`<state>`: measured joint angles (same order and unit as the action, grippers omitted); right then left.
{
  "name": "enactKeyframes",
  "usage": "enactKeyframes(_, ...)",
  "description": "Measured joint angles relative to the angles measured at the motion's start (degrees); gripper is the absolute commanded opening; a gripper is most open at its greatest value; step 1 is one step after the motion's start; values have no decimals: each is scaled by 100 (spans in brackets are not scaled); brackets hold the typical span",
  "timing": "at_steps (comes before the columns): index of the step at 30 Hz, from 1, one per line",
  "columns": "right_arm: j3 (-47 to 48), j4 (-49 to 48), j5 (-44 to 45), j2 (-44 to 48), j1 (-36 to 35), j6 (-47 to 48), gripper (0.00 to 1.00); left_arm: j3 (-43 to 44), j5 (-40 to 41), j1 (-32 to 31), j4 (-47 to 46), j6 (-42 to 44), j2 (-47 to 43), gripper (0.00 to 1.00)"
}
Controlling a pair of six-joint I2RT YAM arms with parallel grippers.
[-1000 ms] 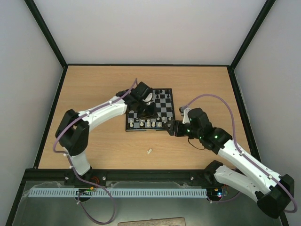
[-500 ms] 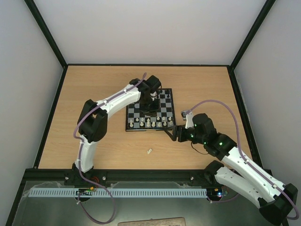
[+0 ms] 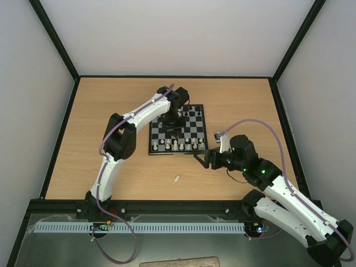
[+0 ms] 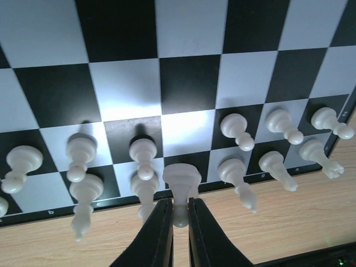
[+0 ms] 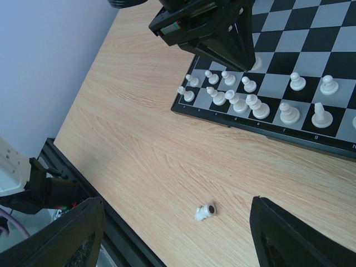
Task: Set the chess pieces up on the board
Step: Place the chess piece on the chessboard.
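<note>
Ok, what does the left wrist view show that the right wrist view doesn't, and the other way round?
Only the left wrist: the grip itself, with the left tool shut on the top of a white piece at the lettered edge of the board.
Only the right wrist: a stray white piece lying on its side on the table, off the board, and the right tool open with nothing between its fingers.
Both: the board's near rows of standing white pieces.

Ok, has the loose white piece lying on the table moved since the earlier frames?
No. The loose white piece lies at the same spot on the table, apart from the board's near edge, in all three overhead pictures.
</note>
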<state>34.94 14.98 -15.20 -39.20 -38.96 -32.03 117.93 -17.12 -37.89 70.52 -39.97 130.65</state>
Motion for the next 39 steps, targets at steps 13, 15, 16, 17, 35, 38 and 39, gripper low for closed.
enactKeyframes(13, -52, -28, -111, 68, 0, 13, 73, 417, -247, 52, 144, 127, 461, 2)
enactKeyframes(15, -57, -31, -114, 70, 0, 13, 73, 417, -262, 28, 149, 142, 535, 2)
enactKeyframes(16, -59, -31, -120, 70, 0, 13, 73, 417, -269, 24, 149, 144, 557, 2)
enactKeyframes(17, -61, -31, -125, 70, 0, 13, 73, 417, -278, 22, 151, 149, 575, 2)
enactKeyframes(35, -74, -35, -153, 74, 0, 15, 73, 417, -297, 17, 162, 240, 686, 4)
enactKeyframes(38, -74, -37, -155, 87, 0, 15, 73, 417, -313, 17, 166, 249, 726, 6)
enactKeyframes(39, -74, -37, -155, 92, 0, 15, 73, 417, -310, 15, 166, 249, 726, 7)
